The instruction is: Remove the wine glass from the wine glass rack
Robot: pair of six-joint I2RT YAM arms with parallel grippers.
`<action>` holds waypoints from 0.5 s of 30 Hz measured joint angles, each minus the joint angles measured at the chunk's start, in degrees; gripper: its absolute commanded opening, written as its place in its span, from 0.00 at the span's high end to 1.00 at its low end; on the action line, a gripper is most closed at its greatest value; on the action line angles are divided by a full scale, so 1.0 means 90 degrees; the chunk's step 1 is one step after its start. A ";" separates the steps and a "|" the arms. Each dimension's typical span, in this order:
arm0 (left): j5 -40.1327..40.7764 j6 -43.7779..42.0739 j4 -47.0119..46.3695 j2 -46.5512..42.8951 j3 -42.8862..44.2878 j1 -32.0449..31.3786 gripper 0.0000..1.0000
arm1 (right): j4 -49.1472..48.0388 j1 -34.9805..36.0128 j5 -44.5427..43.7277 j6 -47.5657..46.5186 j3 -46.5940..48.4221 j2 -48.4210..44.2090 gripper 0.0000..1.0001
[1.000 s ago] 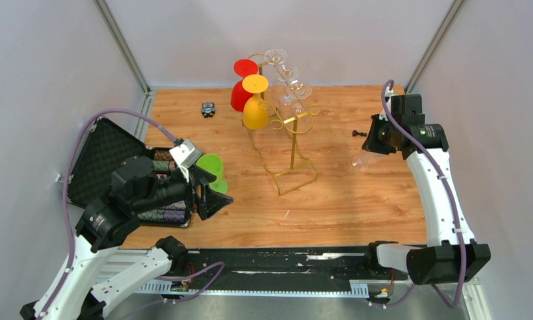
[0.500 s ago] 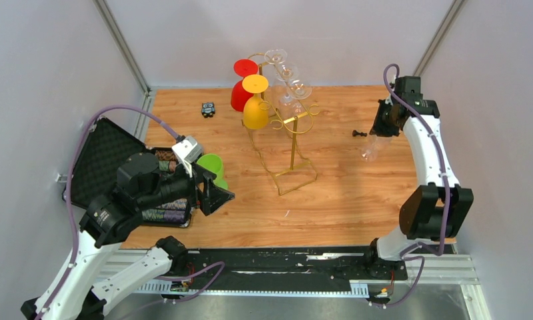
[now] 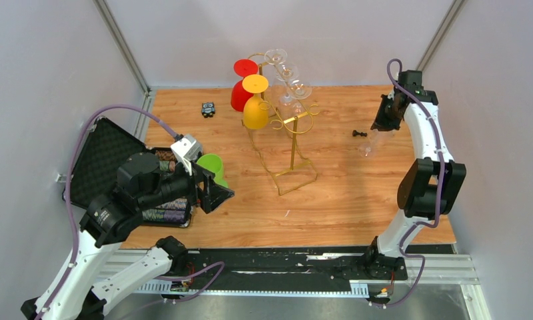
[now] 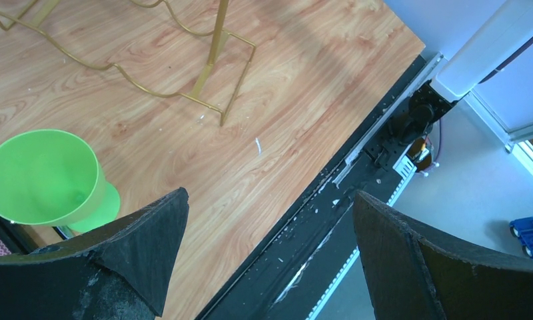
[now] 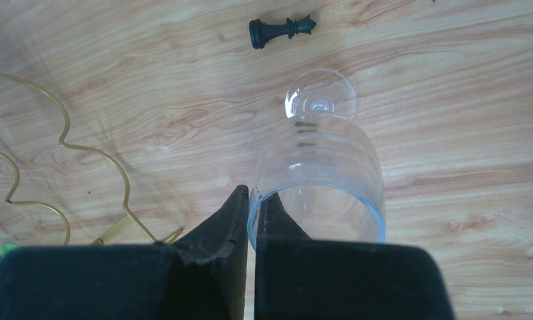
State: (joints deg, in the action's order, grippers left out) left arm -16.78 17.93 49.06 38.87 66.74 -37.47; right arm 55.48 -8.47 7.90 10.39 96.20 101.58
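Note:
A clear wine glass [image 5: 317,167] hangs mouth up, foot toward the wood, at the table's right side [image 3: 368,145]. My right gripper [image 5: 252,197] is shut on its rim, one finger inside the bowl and one outside. I cannot tell whether the foot touches the table. The gold wine glass rack [image 3: 294,143] stands mid-table, well left of this glass, still carrying a red glass [image 3: 239,93], a yellow glass [image 3: 255,110] and clear glasses [image 3: 287,72]. My left gripper [image 4: 270,195] is open and holds nothing, hovering over the table's near edge [image 3: 218,193].
A black chess piece [image 5: 280,30] lies just beyond the held glass. A green cup [image 4: 40,177] sits beside the open black case [image 3: 104,157] at the left. A small dark toy [image 3: 208,109] is at the back left. The rack's wire base [image 4: 217,53] spreads over the table's middle.
The right arm has folded upright, its elbow rising from the near right corner, and the held glass has swung from tilted to mouth up, slightly farther back. The left gripper has edged right.

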 measured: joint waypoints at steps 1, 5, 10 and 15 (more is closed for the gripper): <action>0.0005 0.0005 0.0000 0.0005 0.0000 0.0000 0.00 | 0.0005 -0.0012 0.0022 0.0000 0.0039 0.0039 0.97; 0.0051 0.0027 0.0000 0.0036 0.0000 0.0000 0.00 | 0.0036 -0.0027 0.0061 -0.0002 0.0211 0.0158 0.74; 0.0104 0.0100 0.0000 0.0134 0.0000 0.0000 0.00 | 0.0049 -0.0034 0.0061 -0.0007 0.0425 0.0255 0.55; 0.0228 0.0163 0.0000 0.0211 0.0000 0.0000 0.00 | 0.0151 -0.0034 0.0029 0.0002 0.0743 0.0257 0.47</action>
State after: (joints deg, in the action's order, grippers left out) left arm -14.72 19.40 49.06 40.77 66.74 -37.47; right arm 56.84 -8.78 8.16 10.41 102.89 103.90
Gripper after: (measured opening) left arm 0.998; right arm 0.490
